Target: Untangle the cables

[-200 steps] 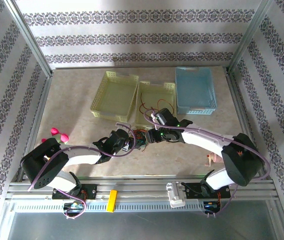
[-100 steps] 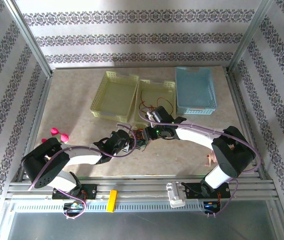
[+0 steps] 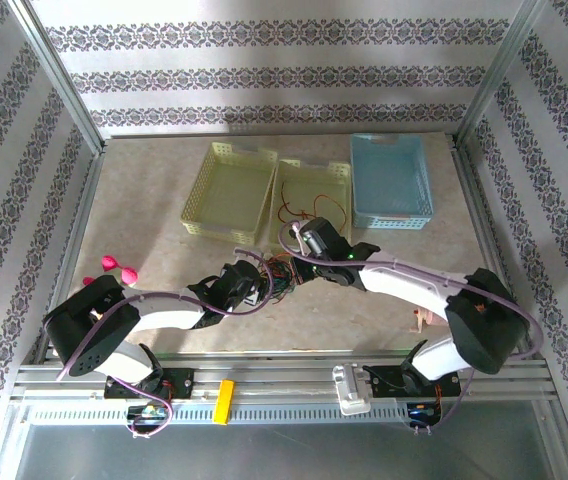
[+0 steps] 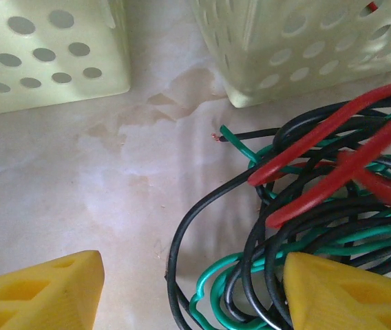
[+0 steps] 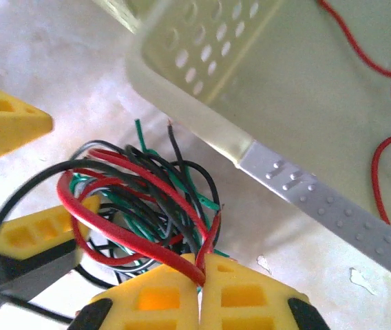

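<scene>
We see our left hand (image 3: 261, 284), jaws wide, meeting our right hand (image 3: 289, 270) mid-frame, the latter clamped on the red cable (image 5: 210, 240).

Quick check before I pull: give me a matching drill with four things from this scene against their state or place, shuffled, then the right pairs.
Things:
1. left end effector
2. right end effector
3. blue basket
4. cable tangle

States or places:
A. shut on the red cable
B. right end of the basket row
C. open
D. lying just outside the middle basket

Pairs: 1-C, 2-A, 3-B, 4-D
</scene>
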Motion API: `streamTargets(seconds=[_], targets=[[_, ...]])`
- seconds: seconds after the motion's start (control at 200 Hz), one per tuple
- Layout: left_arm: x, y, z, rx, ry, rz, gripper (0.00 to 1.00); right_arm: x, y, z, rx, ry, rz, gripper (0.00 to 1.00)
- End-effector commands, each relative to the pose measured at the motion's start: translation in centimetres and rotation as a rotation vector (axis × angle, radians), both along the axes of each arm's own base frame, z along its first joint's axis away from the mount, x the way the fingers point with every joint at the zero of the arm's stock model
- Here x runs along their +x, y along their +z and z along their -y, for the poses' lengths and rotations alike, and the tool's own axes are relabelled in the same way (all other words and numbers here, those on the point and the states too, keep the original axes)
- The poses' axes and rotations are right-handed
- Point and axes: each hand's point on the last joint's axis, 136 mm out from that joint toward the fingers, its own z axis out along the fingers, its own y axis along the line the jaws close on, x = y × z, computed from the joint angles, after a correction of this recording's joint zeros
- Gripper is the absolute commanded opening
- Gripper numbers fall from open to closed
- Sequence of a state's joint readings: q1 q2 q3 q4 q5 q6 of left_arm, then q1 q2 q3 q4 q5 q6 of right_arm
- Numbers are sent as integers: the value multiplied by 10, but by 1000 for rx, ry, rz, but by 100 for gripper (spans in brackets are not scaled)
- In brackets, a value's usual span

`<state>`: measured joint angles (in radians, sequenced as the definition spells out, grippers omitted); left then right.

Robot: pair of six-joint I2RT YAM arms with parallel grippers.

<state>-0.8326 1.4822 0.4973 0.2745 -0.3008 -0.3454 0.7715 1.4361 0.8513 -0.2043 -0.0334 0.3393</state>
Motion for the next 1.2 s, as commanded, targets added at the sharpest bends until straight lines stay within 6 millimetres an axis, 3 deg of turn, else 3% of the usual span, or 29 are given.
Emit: streamTargets(seconds=[0.0, 0.425, 0.62, 0.8, 1.004, 1.194], targets=[[-9, -13, -1, 62, -15, -37, 70, 11, 28, 11, -18, -67, 150, 0], [-9, -18, 0, 83, -14, -43, 70, 44, 147, 89, 11, -449, 536, 0], [-10, -21, -2, 93, -11, -49, 70, 49, 196, 131, 204, -602, 590, 0], [-11, -23, -2, 95, -14, -50, 71, 50, 238, 159, 401, -625, 604, 0], [-11, -25, -2, 99, -16, -53, 71, 53, 264, 175, 550, -617, 594, 0], [-11, -26, 0, 103, -25, -57, 71, 60, 277, 172, 601, -584, 603, 0]])
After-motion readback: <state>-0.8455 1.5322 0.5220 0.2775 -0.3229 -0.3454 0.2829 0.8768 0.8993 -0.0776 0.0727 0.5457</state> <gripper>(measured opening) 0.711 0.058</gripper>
